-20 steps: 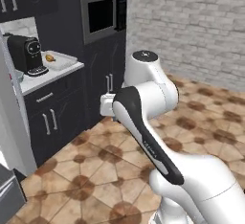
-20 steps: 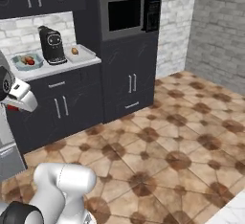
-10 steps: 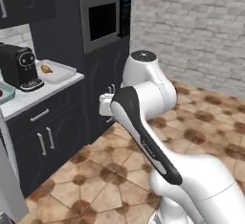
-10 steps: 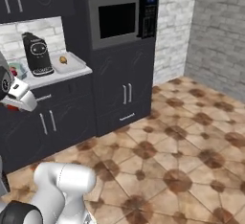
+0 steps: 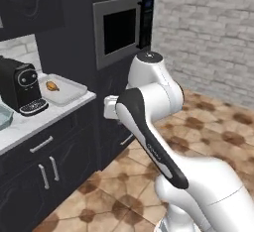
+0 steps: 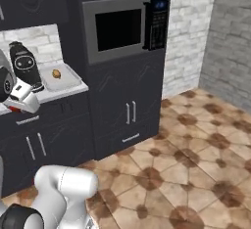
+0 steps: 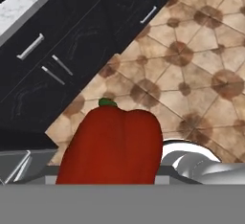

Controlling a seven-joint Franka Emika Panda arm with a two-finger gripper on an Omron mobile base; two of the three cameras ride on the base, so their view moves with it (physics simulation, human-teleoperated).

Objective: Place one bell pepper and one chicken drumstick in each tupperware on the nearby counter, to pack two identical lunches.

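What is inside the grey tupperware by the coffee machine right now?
One chicken drumstick lies in the grey tupperware, toward its back. No pepper shows in it. The bell pepper sits at the gripper.

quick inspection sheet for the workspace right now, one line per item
surface: marble counter over dark cabinets, at the left of both base views
job's things: red bell pepper held in the gripper, above the tiled floor; one chicken drumstick lying in the grey container on the counter; edge of the teal container at the frame's left
clutter: black coffee machine standing between the two containers
grippers: gripper shut on the bell pepper; fingertips hidden behind the pepper in the hand view
cables: nothing seen
surroundings: built-in microwave in a tall dark cabinet, grey brick wall, brown tiled floor
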